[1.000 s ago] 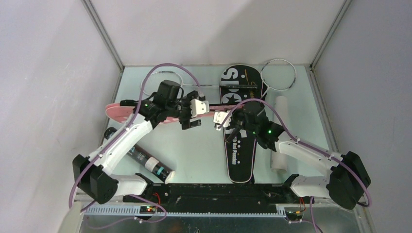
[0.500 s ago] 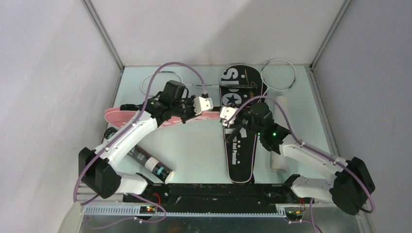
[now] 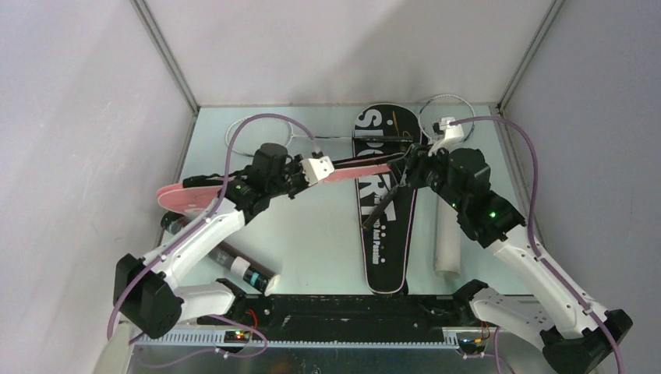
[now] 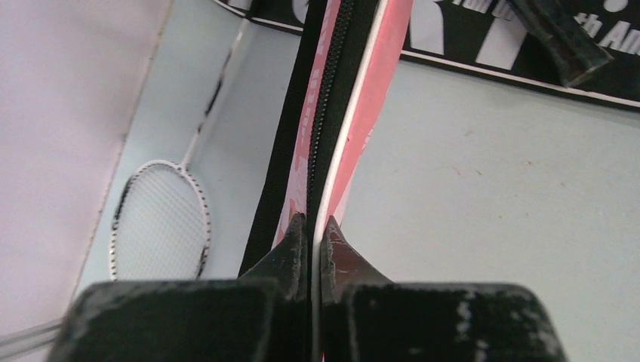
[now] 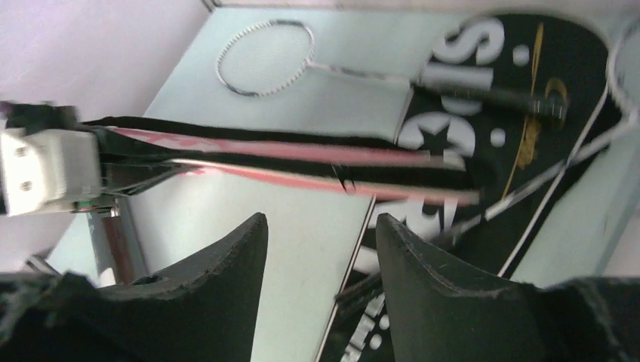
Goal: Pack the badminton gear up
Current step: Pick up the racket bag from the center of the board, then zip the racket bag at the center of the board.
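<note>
Top view: left gripper, centre frame, is clamped on the pink cover, which runs from mid-left to centre. The right gripper sits by the cover's far tip, over the black cover lying flat at centre. White tube is at right, black tube at lower left.

Left wrist: fingers pinched tight on the pink cover's zipper edge, cover seen edge-on. White racket is at left.

Right wrist: jaws parted, nothing between them; the pink cover crosses mid-frame beyond the tips.
</note>
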Tool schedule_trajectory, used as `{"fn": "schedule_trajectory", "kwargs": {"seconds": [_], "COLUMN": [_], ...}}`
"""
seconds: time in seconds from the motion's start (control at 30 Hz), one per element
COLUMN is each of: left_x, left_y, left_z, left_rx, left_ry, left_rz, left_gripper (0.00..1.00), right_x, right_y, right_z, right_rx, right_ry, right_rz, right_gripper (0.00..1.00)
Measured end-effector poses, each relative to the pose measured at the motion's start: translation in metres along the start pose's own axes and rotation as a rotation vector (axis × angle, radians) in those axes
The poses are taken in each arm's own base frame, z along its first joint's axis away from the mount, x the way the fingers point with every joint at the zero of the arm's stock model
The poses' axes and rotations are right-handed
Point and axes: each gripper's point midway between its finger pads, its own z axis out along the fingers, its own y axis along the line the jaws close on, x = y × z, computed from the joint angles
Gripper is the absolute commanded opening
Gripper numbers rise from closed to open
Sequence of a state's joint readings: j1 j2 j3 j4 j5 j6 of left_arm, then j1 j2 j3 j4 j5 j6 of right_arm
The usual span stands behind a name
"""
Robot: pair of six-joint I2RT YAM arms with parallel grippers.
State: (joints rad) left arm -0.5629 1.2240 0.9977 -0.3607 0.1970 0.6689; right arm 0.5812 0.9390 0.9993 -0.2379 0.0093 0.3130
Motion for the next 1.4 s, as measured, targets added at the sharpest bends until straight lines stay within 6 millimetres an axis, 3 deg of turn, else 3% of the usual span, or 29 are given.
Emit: {"fn": "schedule_trajectory", "kwargs": {"seconds": [0.2, 0.4, 0.7, 1.07, 1.4], "left_x": [-0.003, -0.003, -0.004, -0.005, -0.008], "left_y": [0.011, 0.013, 0.016, 0.012, 0.014], "left_z": [-0.007, -0.007, -0.007, -0.011, -0.013], "left_rx": [-0.095, -0.123, -0.14, -0.144, -0.153], "left_ry": [-0.043, -0.048, -0.05, -0.07, -0.08], "left_rz": [0.01, 0.017, 0.019, 0.035, 0.037], "left_gripper": [0.0, 0.0, 0.0, 0.0, 0.0], "right_x": [0.032, 0.045, 0.054, 0.052, 0.063], "right_y": [-0.026, -0.024, -0.018, -0.023, -0.023], "right_z": [0.004, 0.022, 0.055, 0.076, 0.09], "right_rx": [0.132, 0.082, 0.047, 0.086, 0.103], "right_ry": [0.124, 0.185, 0.277, 0.32, 0.371], "right_rz": [0.22, 0.207, 0.198, 0.281, 0.33], "right_gripper": [0.57, 0.48, 0.52, 0.49, 0.47]}}
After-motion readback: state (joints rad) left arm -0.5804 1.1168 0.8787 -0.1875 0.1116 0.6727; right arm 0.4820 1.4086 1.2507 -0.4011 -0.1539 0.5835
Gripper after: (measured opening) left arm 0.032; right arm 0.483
